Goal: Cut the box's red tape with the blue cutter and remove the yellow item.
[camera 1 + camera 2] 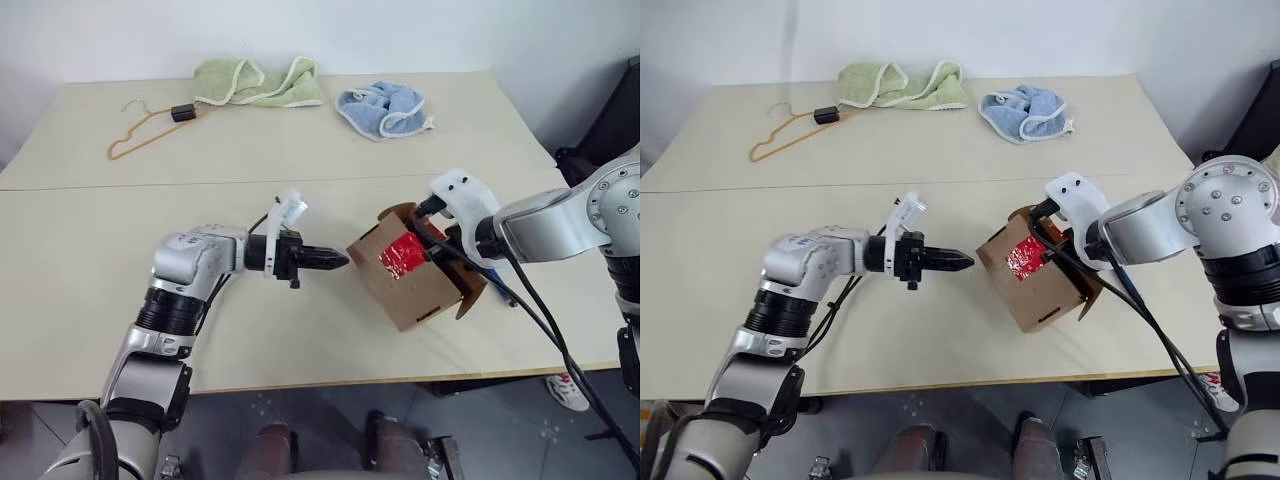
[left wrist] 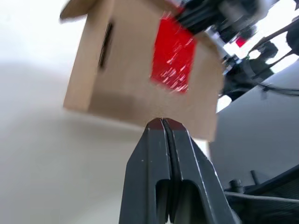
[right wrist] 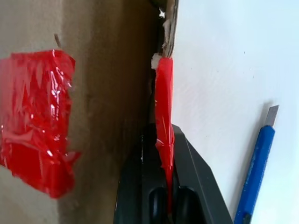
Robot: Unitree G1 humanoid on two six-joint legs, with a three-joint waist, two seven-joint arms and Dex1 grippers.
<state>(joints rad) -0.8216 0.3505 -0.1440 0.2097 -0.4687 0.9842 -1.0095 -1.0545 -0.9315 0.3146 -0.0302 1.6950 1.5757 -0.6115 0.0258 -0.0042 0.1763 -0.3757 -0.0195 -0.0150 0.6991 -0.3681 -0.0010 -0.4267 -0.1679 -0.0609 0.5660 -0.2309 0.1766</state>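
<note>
1. Box (image 1: 415, 270) sits tilted above the desk (image 1: 300, 320) on the robot's right side, raised at one end by the right hand (image 1: 438, 243); a patch of red tape (image 1: 402, 256) shows on the face turned up toward the head camera.
2. The right hand is closed, pinching a strip of the red tape at the box's edge between its fingers, as the right wrist view shows.
3. The left hand (image 1: 335, 260) is shut and empty, pointing sideways at the box, its tip just beside the near cardboard face; I cannot tell whether it touches.
4. The blue cutter (image 3: 256, 168) lies on the desk beside the box, blade end out, in neither hand.
5. The yellow item cannot be made out; I judge it is inside the box.
6. The step in hand looks like peeling or opening the taped seam. To do it well, the left hand should brace the box firmly against its side so it does not swing, while the right pulls the tape strip steadily along the seam rather than outward.
7. Risk: a thin tape strip may tear or slip from the fingers.
</note>
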